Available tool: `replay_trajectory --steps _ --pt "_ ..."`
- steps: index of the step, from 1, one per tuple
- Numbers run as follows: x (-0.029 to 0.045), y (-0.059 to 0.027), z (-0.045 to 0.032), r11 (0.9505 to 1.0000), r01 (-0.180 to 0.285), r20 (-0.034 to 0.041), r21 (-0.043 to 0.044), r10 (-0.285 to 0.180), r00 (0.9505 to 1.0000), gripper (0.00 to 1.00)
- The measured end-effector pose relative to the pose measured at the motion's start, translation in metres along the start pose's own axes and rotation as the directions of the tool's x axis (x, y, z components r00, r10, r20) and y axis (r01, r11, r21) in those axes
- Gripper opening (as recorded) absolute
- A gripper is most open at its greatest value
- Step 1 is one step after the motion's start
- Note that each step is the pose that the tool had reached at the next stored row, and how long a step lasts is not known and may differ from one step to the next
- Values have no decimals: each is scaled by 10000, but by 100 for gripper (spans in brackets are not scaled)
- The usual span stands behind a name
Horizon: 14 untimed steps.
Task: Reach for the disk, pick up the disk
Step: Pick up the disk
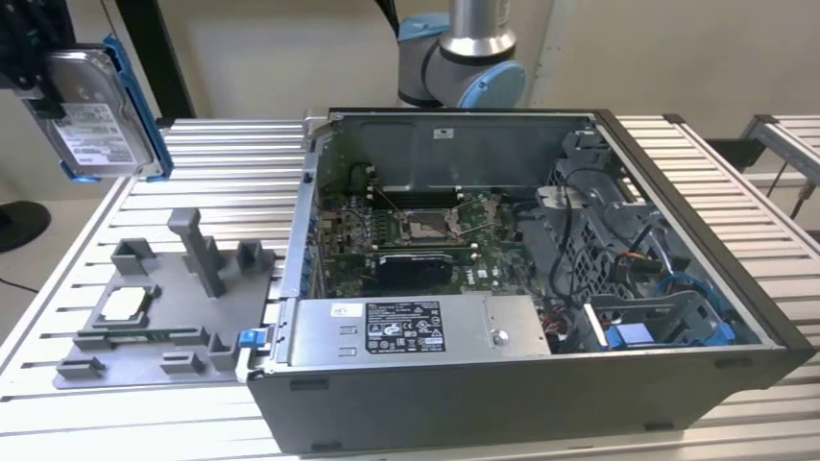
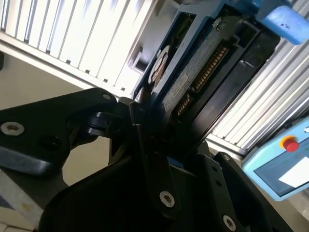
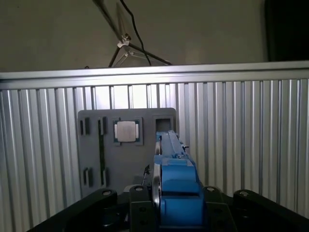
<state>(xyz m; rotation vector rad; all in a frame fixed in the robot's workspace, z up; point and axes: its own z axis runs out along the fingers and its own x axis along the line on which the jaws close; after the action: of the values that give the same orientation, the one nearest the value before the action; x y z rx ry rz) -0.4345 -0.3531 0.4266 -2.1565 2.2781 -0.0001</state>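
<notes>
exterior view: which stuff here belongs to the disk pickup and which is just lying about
Job: disk, held in the air; gripper, jaws shut on the disk.
Lying about: open computer case; grey box with sticker inside it; grey fixture; square chip on it.

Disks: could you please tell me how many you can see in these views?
1. The disk hangs clamped in the hand, high at the exterior view's left, above the grey fixture. More may be hidden inside the open computer case.
</notes>
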Motion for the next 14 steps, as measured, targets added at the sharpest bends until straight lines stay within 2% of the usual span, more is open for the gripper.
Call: replay_trajectory --steps 14 --pt "-2 -1 -398 10000 0 0 1 0 10000 0"
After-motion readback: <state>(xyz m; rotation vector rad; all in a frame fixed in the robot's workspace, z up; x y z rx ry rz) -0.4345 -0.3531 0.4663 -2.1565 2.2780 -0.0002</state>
